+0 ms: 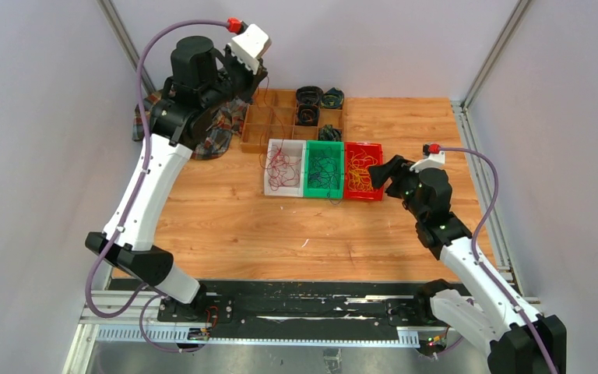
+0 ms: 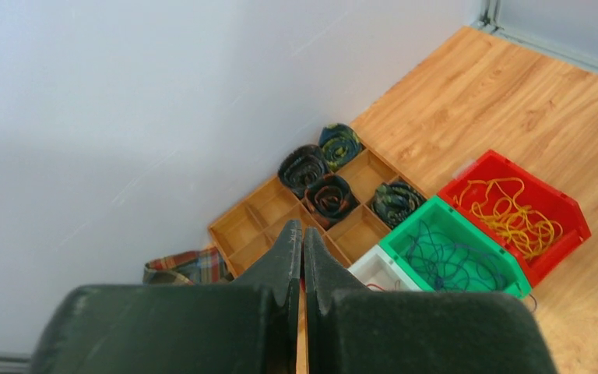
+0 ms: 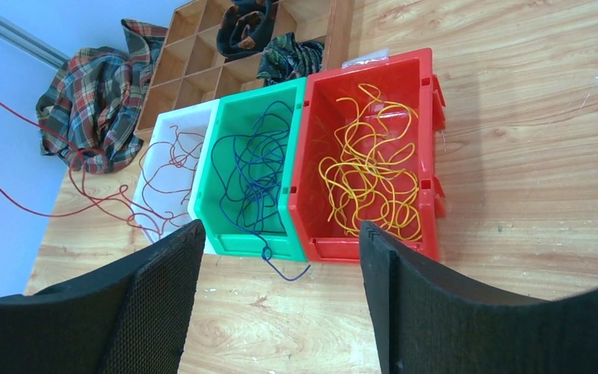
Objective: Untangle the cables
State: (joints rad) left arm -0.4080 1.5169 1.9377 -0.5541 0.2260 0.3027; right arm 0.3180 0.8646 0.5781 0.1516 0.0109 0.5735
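On the counter (image 1: 233,226), the cables (image 3: 370,171) are lying sorted by colour in three bins (image 3: 241,245), but the job is looking far from done. The right hand (image 3: 280,234) is hovering wide open and empty beside the red bin (image 3: 374,66). The left hand (image 2: 302,234) is hanging closed high up at the back, left of centre, whether on a red strand I cannot tell, and the next move is likely calling for shaking out the red cable.

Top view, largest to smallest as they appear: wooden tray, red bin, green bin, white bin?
1. wooden tray, clearly the largest.
2. red bin, green bin and white bin look alike in size, so I won't rank them.
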